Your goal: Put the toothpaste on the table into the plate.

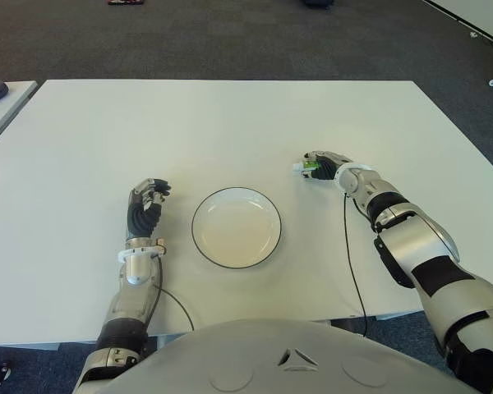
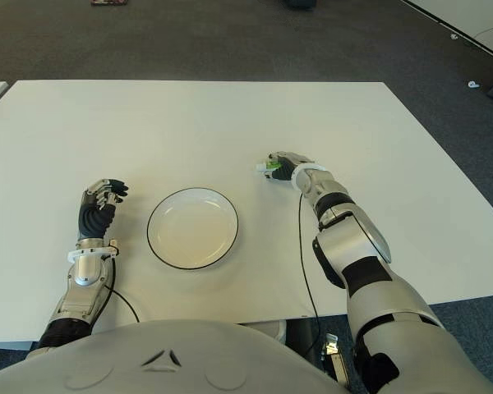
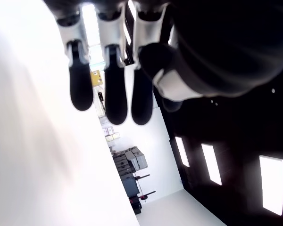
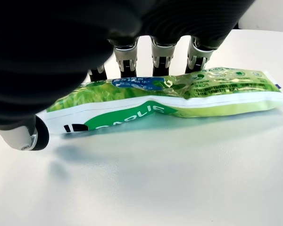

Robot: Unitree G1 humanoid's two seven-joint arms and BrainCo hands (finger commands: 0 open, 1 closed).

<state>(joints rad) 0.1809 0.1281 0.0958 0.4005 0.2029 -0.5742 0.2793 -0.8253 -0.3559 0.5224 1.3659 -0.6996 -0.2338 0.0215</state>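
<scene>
The toothpaste [image 4: 179, 94], a green and white tube, lies on the white table [image 1: 230, 123] to the right of the plate. My right hand [image 1: 320, 163] is curled over it. In the right wrist view, four fingers [image 4: 160, 59] stand along its far side and the thumb tip [image 4: 30, 136] sits at one end on the near side. The tube's lower edge is on the tabletop. The white plate [image 1: 236, 234] with a dark rim stands near the table's front edge, with nothing in it. My left hand [image 1: 148, 199] shows left of the plate, fingers loosely bent and holding nothing.
A thin black cable [image 1: 351, 246] runs from my right wrist across the table to its front edge. Another white table's corner [image 1: 0, 94] shows at far left with a dark object on it. Grey carpet lies beyond the table.
</scene>
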